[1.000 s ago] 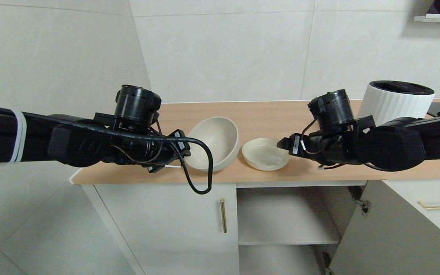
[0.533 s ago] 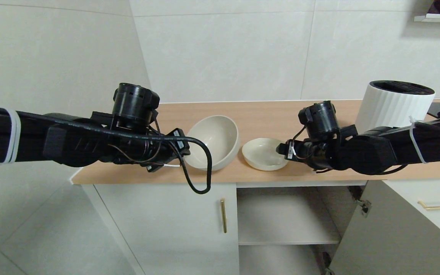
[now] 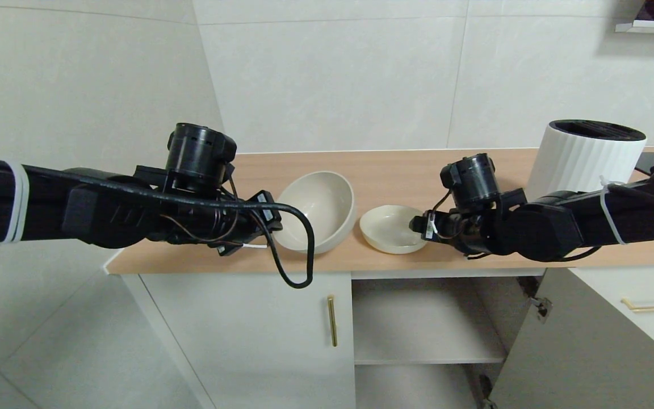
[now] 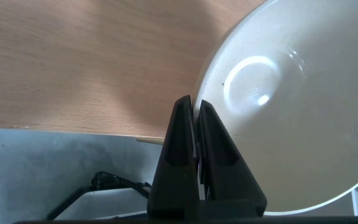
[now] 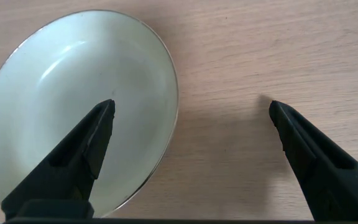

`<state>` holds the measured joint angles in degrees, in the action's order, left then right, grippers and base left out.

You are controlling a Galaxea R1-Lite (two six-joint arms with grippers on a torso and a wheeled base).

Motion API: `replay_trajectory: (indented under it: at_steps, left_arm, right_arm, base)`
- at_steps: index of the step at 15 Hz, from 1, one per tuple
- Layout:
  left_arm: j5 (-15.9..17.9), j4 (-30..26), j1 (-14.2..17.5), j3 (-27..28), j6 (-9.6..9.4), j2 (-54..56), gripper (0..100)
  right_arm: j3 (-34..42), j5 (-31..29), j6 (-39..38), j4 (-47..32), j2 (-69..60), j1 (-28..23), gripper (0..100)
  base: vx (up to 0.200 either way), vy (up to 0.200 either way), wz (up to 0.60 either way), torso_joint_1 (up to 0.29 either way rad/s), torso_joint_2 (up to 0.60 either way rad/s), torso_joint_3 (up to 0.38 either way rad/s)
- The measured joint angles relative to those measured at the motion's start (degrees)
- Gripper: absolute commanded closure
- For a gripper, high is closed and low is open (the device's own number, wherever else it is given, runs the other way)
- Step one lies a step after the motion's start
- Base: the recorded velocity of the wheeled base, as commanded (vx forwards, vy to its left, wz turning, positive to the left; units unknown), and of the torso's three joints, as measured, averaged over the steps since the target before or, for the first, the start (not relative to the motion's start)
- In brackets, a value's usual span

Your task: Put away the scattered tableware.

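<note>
Pale glossy wall tiles (image 3: 332, 74) rise at 12 o'clock and turn onto a side wall at 9 o'clock, evenly lit. A light wooden countertop (image 3: 401, 170) crosses the middle toward 3 o'clock. Below, at 6 o'clock, a closed white cabinet door (image 3: 236, 335) carries a slim brass handle (image 3: 331, 320). Just beside it a cupboard stands open on a white shelf (image 3: 423, 335), its open door (image 3: 577, 352) at 5 o'clock. A drawer's brass pull (image 3: 653, 305) sits at 4 o'clock, and a wall shelf (image 3: 650, 26) at 1 o'clock.
</note>
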<state>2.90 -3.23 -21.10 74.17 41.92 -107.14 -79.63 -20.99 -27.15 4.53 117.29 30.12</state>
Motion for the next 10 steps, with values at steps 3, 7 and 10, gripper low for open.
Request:
replay_trajectory:
  at_steps: [3, 7, 10]
  left_arm:
    - [0.07, -0.02, 0.00, 0.00, 0.06, 0.04, 100]
    - [0.27, -0.18, 0.00, -0.11, 0.04, 0.63, 100]
    - [1.61, -0.35, 0.00, -1.24, -0.10, 1.90, 100]
  right_arm:
    - [0.00, 0.06, -0.18, 0.00, 0.00, 0.05, 100]
    - [0.00, 0.06, -0.20, -0.02, -0.26, 0.02, 100]
    - [0.33, 0.15, -0.13, -0.35, -1.38, 0.00, 100]
  base:
    - [0.000, 0.000, 0.00, 0.000, 0.00, 0.000]
    - [0.000, 0.000, 0.00, 0.000, 0.00, 0.000]
    - [0.000, 0.000, 0.00, 0.000, 0.00, 0.000]
